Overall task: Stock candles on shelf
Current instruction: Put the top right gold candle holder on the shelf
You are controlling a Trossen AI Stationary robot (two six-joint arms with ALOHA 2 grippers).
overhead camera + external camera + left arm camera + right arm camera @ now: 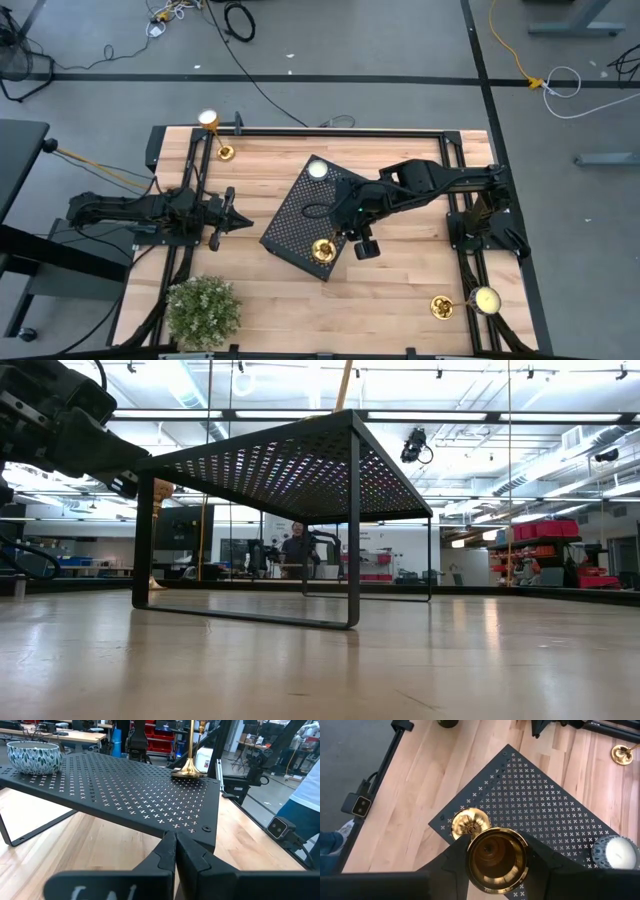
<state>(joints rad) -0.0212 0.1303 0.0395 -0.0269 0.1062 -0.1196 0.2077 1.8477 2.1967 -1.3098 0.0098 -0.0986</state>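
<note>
The right pincer (pixel 340 232) gripped 1 candlestick (pixel 496 854) by its top, its base (pixel 322 249) resting on the shelf (pixel 300 215) near a corner. Placement seemed underway; letting go came next. The left pincer (pixel 238 221) waited closed beside the shelf, and 2 candlesticks (pixel 222 150) (pixel 441 306) stood on the table (pixel 400 300).

High view straight down over the whole counter (pixel 400 290), low view level at counter height, close under the shelf (pixel 300 455), left wrist view forward across the shelf top, right wrist view down onto it, all four sharing the shelf
</note>
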